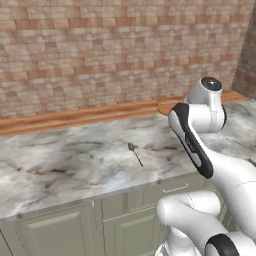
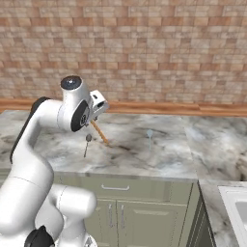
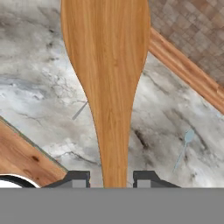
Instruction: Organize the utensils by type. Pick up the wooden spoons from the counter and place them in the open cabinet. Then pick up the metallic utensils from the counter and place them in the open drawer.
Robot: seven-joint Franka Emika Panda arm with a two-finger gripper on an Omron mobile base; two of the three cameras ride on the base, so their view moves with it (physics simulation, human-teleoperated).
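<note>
Clamped in the two-finger gripper (image 3: 111, 178) by its handle: an orange-brown wooden spoon (image 3: 107, 65), lifted above the veined grey-white marble counter (image 1: 65, 155). Best kept firmly pinched and level while carried toward the cabinet. Thin grey metal spoon (image 1: 134, 152) left lying on the slab.

White arm (image 1: 220, 175), dark joints

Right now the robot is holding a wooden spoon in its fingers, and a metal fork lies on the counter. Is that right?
Almost. The fingers do hold the wooden spoon, but the metal piece on the counter is a small spoon, not a fork. The left base view shows its little round bowl.
</note>
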